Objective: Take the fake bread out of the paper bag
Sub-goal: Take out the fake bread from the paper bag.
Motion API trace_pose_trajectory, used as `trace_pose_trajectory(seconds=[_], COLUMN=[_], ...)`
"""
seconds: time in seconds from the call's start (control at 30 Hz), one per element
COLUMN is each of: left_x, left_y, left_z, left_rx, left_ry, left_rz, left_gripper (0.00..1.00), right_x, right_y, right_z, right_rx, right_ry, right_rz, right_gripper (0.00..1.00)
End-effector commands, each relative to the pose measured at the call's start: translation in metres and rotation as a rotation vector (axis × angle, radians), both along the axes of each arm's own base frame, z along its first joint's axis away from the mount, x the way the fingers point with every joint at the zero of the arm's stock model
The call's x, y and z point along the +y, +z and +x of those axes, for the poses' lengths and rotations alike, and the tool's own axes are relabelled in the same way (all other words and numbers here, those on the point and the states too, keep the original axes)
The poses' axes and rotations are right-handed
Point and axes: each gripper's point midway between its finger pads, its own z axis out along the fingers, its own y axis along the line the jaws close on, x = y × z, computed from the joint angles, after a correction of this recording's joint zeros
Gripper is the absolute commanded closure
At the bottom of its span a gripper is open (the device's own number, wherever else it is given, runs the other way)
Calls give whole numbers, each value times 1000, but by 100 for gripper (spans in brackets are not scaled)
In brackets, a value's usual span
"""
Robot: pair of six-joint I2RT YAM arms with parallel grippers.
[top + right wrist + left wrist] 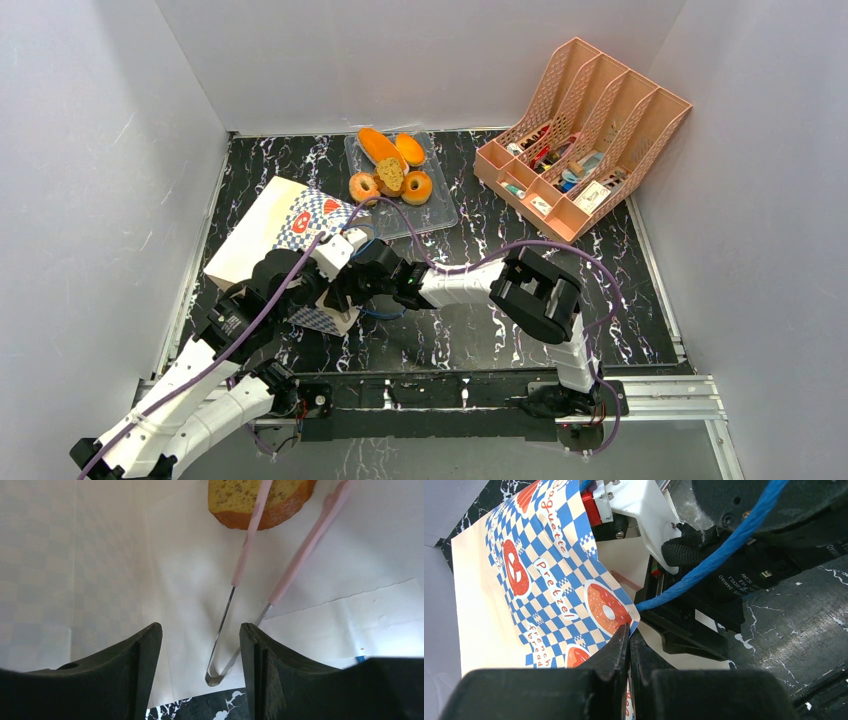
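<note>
Inside the paper bag (190, 580), my right pincer (200, 630) stands released over the hinge of the tongs (299, 565); the bread slice (260, 500) lies deeper, under their tips. My left pincer (629, 635) clenches the bag's rim. I should reach past and close squarely on the slice.

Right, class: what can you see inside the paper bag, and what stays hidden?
Inside the paper bag, the right wrist view shows a fake toast slice with pink-handled tongs crossing it. The slice's far part is out of frame; anything deeper cannot be seen.
</note>
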Motion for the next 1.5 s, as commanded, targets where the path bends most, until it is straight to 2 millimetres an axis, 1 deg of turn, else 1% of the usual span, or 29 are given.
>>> trace_pose_trajectory(seconds=[0.0,0.27,0.5,0.6,0.7,0.8,0.93,1.2,1.47], left_x=[-4,-4,-4,-4,-4,-3,-4,-5,-7], left_y=[1,3,1,1,1,2,3,2,-1], left_z=[0,-1,-1,-1,-1,-1,-1,-1,-3], left_rx=[5,7,7,5,6,2,3,6,13], left_ry=[-12,-14,-15,-15,-14,-11,-13,-15,-30], left_rz=[-14,-17,-18,-19,-18,-18,-19,-21,-30], left_gripper=[100,100,100,100,100,100,100,100,100], right_x=[2,8,6,5,3,0,-5,-2,12], right_y=[39,22,11,2,-9,-14,-19,-22,-29], right_z=[13,11,16,17,15,11,7,6,11], right_rx=[-94,-65,-70,-67,-55,-42,-33,-19,3], right_ry=[-33,-15,-38,-45,-41,-36,-36,-31,-24], right_rz=[61,39,24,5,-7,-6,2,5,25], right_gripper=[43,43,43,43,43,43,43,43,43])
